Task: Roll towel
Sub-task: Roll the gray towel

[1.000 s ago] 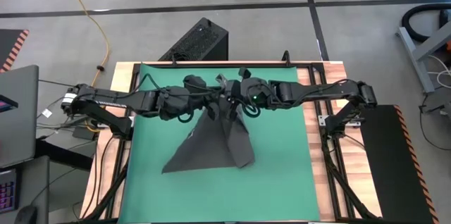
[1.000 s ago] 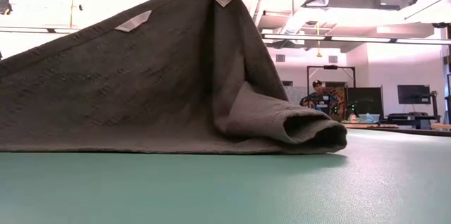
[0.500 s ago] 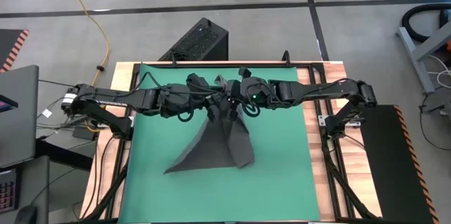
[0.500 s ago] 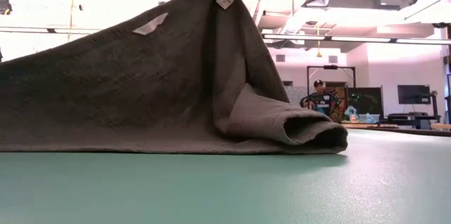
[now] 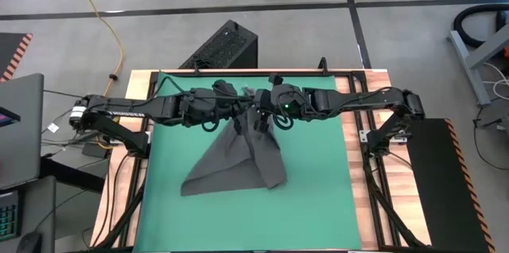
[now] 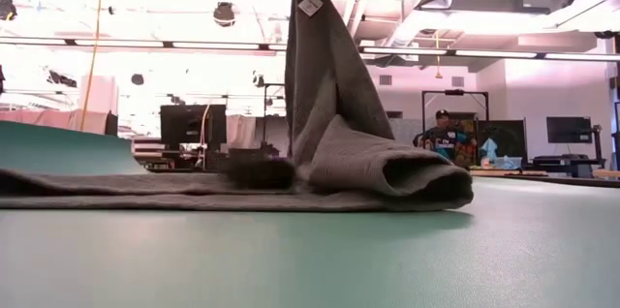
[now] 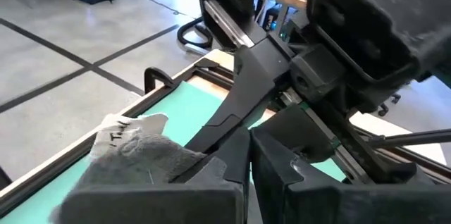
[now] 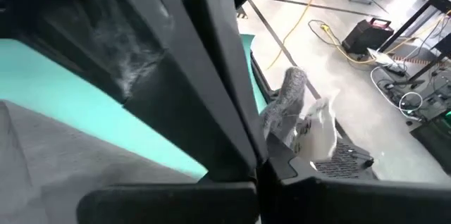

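Desk point(image 5: 111, 213): carries the green mat point(image 5: 318, 205), which covers most of the top.

Towel point(image 5: 238, 161): sits near the mat's centre. One point of it is lifted, just toward 12 o'clock of centre. From there the cloth fans down to the mat toward 6 and 7 o'clock. In the low view one side lies flat on the mat. The other side ends in a loose, thick fold point(image 6: 417, 174) that looks like a first curl, not a tight roll.

Arms: both reach in level, left from 9 o'clock and right from 3 o'clock, and they meet above the lifted point.

Right gripper point(image 5: 261, 118): clenched on the raised part of the towel. Its wrist view shows cloth and the white tag pinched at the fingertips.

Left gripper point(image 5: 241, 112): clenched, just beside the right one. Its wrist view shows cloth right beside the fingers, but I cannot tell whether any of it is caught between them.

Tag point(image 6: 310, 4): hangs just under the grip.

Step in hand, as I judge it: you are straightening the towel and have not yet started rolling. The roll proper is barely begun.

Next move: check the left grip first. Then lay the towel flat and square before you start a turn. Both grippers will need to take one edge, well apart from each other. If you lower it from a single point, the towel will likely bunch up.
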